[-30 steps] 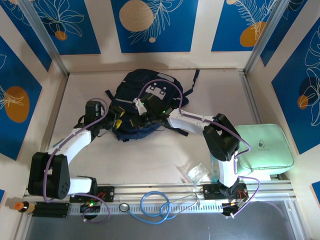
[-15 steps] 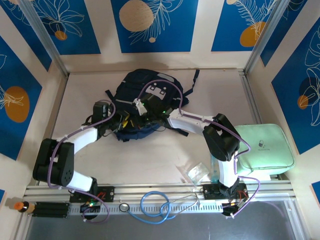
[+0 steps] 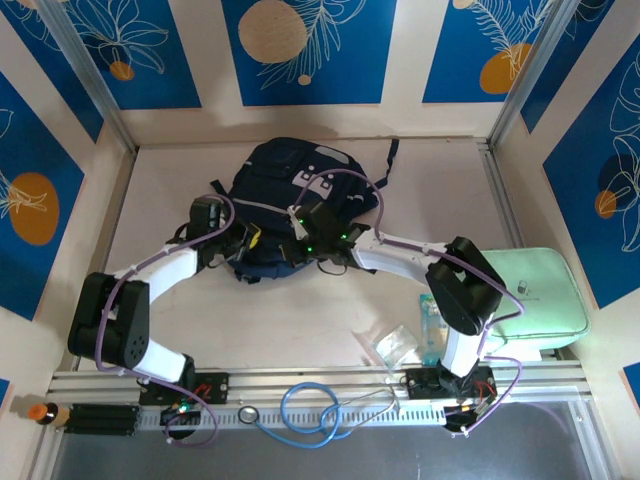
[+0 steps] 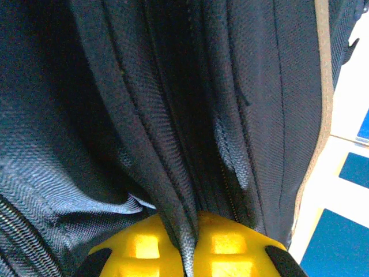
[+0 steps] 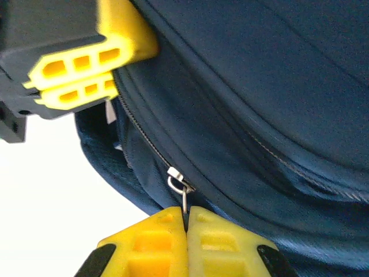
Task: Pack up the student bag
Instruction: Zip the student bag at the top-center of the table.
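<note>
A: Location of the backpack [image 3: 290,195]?
B: Flat on the table [image 3: 300,310], back-centre, straps splayed to both sides. Well apart from the green case [image 3: 525,300] at the right edge.
A: Left claw [image 4: 194,242]?
B: Pressed together on a fold of backpack fabric at the bag's near-left side. Pinching cloth, nothing else. Probably an anchor, tensioning the cloth against the zip's drag.
A: Right claw [image 5: 185,222]?
B: Clamped on the thin ring of the zip pull [image 5: 174,175], just beside the left one. Sited on the zip [image 5: 141,134] along the bag's near edge.
A: Opening or closing?
B: Can't tell. No gap seen along the teeth in the right wrist view, so likely opening ahead of loading.
A: Stuff to pack?
B: Plastic packet [image 3: 392,343] near the front edge, blue tube [image 3: 310,410] looped on the rail, green case off right. None touching the bag.
A: Risks?
B: Thin ring, easy to slip from the pads. Also cloth bunching at the slider with any slack on the anchor side.
</note>
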Robot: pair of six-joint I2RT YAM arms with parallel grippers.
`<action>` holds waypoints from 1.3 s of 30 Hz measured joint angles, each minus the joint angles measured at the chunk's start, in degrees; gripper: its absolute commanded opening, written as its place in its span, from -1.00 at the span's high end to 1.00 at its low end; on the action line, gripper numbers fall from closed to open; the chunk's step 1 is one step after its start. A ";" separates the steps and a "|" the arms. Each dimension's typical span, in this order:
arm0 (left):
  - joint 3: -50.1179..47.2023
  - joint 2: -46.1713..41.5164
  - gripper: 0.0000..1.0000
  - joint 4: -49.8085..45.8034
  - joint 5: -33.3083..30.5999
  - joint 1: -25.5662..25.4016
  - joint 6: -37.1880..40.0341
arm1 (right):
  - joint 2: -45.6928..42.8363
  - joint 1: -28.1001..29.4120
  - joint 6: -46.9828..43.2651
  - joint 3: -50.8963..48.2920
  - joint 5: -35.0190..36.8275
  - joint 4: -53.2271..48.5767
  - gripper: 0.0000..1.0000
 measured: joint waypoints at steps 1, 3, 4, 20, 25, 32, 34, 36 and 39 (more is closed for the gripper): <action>0.37 0.00 1.00 -0.44 -0.02 0.00 0.33 | -0.74 -0.04 0.20 -0.87 1.07 0.00 1.00; 0.90 0.00 1.00 -1.09 -0.09 -0.04 0.70 | -1.84 -0.04 0.61 -2.29 3.50 -0.20 1.00; 0.98 0.00 1.00 -1.16 -0.17 -0.04 0.92 | -2.25 -0.04 0.70 -2.84 4.85 -0.48 1.00; 2.40 0.68 1.00 -1.97 0.63 -0.11 5.05 | -3.93 -11.61 -3.21 -2.97 8.50 -4.48 1.00; 2.56 0.68 1.00 -2.12 0.94 -0.09 6.36 | -0.66 -17.99 -3.98 1.95 3.74 -6.38 1.00; 2.56 0.68 1.00 -2.05 1.64 -0.09 6.82 | 3.30 -22.25 -1.55 7.45 1.01 -10.69 0.80; 2.56 0.68 1.00 -1.95 1.77 -0.09 7.08 | 4.26 -22.43 -0.26 9.53 1.16 -12.94 0.80; 2.56 0.68 1.00 -1.88 1.77 -0.09 7.15 | 5.55 -22.38 0.90 12.09 1.86 -15.63 0.82; 2.56 0.68 1.00 -1.79 1.84 -0.09 7.15 | 8.09 -22.38 2.73 16.28 3.34 -19.26 0.78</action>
